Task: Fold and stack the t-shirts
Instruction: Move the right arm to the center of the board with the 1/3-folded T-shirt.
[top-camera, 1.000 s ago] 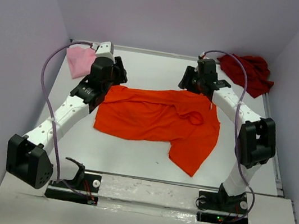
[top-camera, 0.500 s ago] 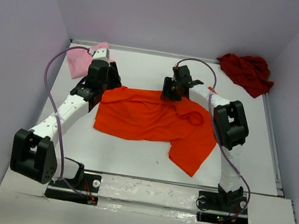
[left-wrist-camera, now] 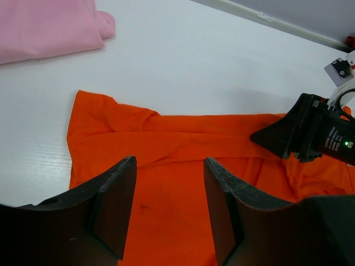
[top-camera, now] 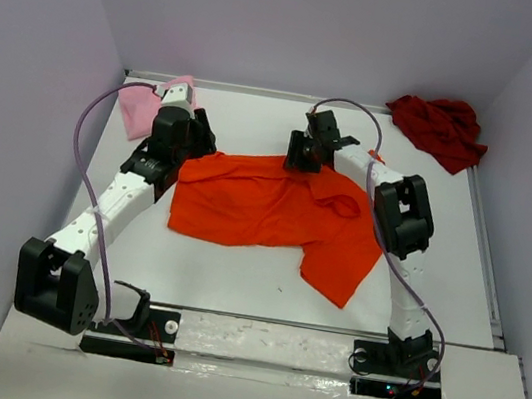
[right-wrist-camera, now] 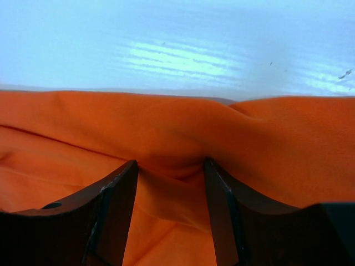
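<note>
Right gripper (right-wrist-camera: 171, 166), jaws parted, straddles the far hem of your orange t-shirt (top-camera: 264, 209). Left gripper (left-wrist-camera: 169, 165), equally unclenched, hovers just inside its far-left corner. That hem runs left-right between them.

A bright orange cloth t-shirt (top-camera: 265, 205) lies spread and rumpled on the white tabletop (top-camera: 234, 275), one flap trailing toward 5 o'clock. The left gripper (top-camera: 197, 140) is at its 10 o'clock corner and the right gripper (top-camera: 298, 159) at its 12 o'clock edge. A light pink shirt (top-camera: 139, 109) lies at the table's 10 o'clock, and a crumpled dark red shirt (top-camera: 440, 126) at 2 o'clock.
</note>
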